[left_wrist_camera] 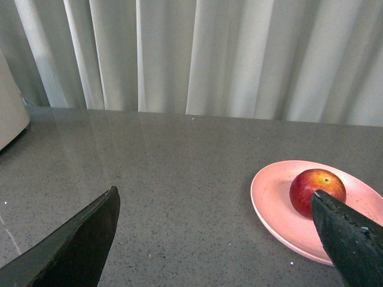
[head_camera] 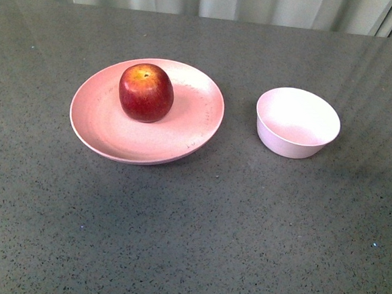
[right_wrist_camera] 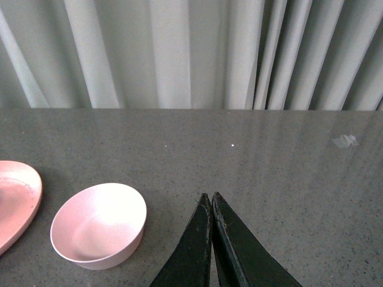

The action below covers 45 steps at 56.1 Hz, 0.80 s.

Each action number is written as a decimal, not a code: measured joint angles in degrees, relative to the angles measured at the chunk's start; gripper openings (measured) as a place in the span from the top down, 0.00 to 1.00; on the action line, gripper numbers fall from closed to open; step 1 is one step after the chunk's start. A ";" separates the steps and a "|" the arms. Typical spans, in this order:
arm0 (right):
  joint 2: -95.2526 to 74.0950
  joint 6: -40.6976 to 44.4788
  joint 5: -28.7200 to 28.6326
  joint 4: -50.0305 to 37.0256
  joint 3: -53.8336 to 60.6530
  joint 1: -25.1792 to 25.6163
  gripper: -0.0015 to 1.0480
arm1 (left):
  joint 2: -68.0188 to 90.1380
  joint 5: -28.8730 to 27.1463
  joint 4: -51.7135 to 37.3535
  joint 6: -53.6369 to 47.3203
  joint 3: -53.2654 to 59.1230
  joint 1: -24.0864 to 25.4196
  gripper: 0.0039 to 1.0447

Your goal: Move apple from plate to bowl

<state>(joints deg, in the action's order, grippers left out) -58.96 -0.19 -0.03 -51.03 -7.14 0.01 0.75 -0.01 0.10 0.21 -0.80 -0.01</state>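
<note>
The dark-red apple [head_camera: 146,92] sits on the wide pale pink plate [head_camera: 103,124] at the table's left middle. The small pale bowl [head_camera: 297,122] stands empty to the plate's right. Neither arm shows in the front view. In the left wrist view my left gripper [left_wrist_camera: 215,197] is open and empty above bare table, with the apple [left_wrist_camera: 314,186] and plate [left_wrist_camera: 272,200] beside one finger. In the right wrist view my right gripper [right_wrist_camera: 210,196] is shut and empty, with the bowl [right_wrist_camera: 99,224] off to its side and the plate's edge [right_wrist_camera: 18,197] beyond.
The grey speckled table [head_camera: 244,224] stretches all round the plate and bowl. Pale curtains [head_camera: 206,0] hang behind its far edge. A white rounded object [left_wrist_camera: 11,107] stands at the edge of the left wrist view. A scrap of clear tape [right_wrist_camera: 345,141] lies on the table.
</note>
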 joint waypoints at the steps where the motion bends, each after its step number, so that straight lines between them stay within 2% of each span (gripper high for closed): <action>1: 0.55 0.00 0.00 -0.17 0.70 0.00 0.98 | 0.00 0.00 0.00 0.00 0.00 0.00 0.08; 3: 0.92 0.00 0.00 -2.36 2.25 0.00 0.98 | 0.00 0.00 0.00 0.00 0.00 0.00 0.08; 7: 2.38 0.00 0.00 -1.33 3.80 0.00 0.98 | 0.00 0.00 0.00 0.00 0.00 0.00 0.08; 45: 31.63 0.00 0.00 24.02 5.84 0.00 0.98 | 0.00 0.00 0.00 0.00 0.00 0.00 0.08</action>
<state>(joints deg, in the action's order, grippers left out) -27.33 -0.19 -0.03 -27.00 -1.30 0.01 0.75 -0.01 0.10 0.21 -0.80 -0.01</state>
